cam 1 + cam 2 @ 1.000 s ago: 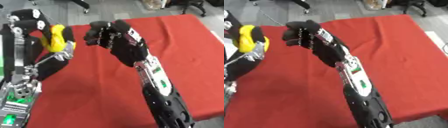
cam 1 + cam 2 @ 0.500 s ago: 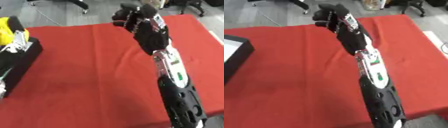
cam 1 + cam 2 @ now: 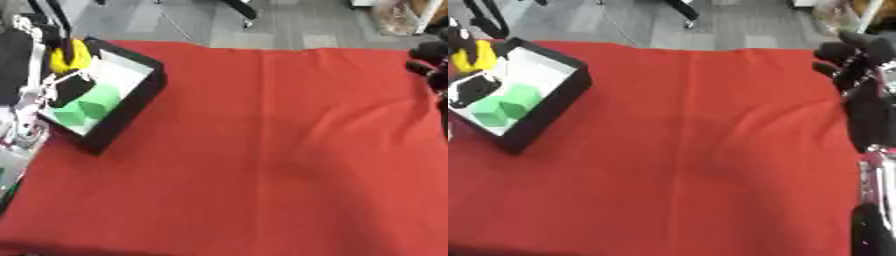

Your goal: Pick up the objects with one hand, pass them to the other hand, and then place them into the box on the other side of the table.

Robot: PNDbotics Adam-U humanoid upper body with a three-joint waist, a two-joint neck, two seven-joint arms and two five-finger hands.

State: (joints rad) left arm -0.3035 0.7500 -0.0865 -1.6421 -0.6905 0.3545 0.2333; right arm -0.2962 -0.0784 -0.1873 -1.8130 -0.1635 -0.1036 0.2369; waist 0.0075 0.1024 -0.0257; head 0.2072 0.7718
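A yellow object [image 3: 72, 56] hangs over the far left corner of the black box [image 3: 131, 107], and the dark fingers of my left hand [image 3: 61, 42] are curled around it. The box has a white inside, where green blocks [image 3: 83, 106] lie beside a black shape I cannot make out. My right hand [image 3: 859, 60] is at the table's far right edge with relaxed fingers, and nothing is in it. Its forearm [image 3: 877, 125] runs down the right side of the right eye view.
A red cloth [image 3: 262, 150] covers the table from the box to the right hand. Grey floor [image 3: 289, 25] lies beyond the far edge, with a chair base [image 3: 238, 9] on it. My left arm's silver parts [image 3: 22, 130] fill the left edge.
The camera has swung, bringing the box into view. My right hand has drawn back from the yellow object to the far right. My left hand now holds the object over the box.
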